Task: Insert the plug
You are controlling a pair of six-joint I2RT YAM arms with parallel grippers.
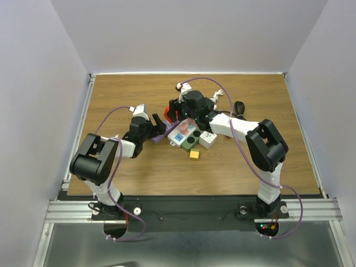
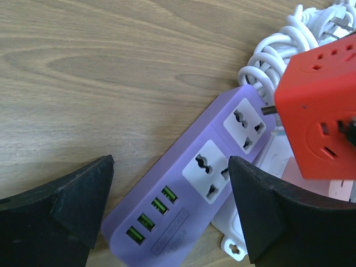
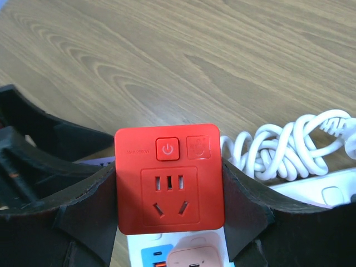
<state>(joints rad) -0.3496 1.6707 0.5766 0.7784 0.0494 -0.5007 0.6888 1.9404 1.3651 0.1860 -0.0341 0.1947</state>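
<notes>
A red cube adapter (image 3: 169, 178) with a power button and a socket face is the plug. My right gripper (image 3: 169, 194) is shut on its two sides. In the left wrist view the red cube (image 2: 320, 111) hangs just above the far end of a purple power strip (image 2: 194, 183), and a dark prong (image 2: 268, 109) sticks out towards the strip's far socket. The strip has two white sockets and several green USB ports. My left gripper (image 2: 167, 217) is open, with a finger on each side of the strip's USB end. In the top view both grippers (image 1: 158, 129) (image 1: 186, 114) meet mid-table.
A coiled white cable (image 3: 283, 150) lies beside the cube. A white strip with a pink adapter (image 3: 194, 258) lies under it. In the top view a green block (image 1: 191, 139), a white cube (image 1: 207, 139), a yellow block (image 1: 194, 154) and a black cable (image 1: 240, 108) lie close by.
</notes>
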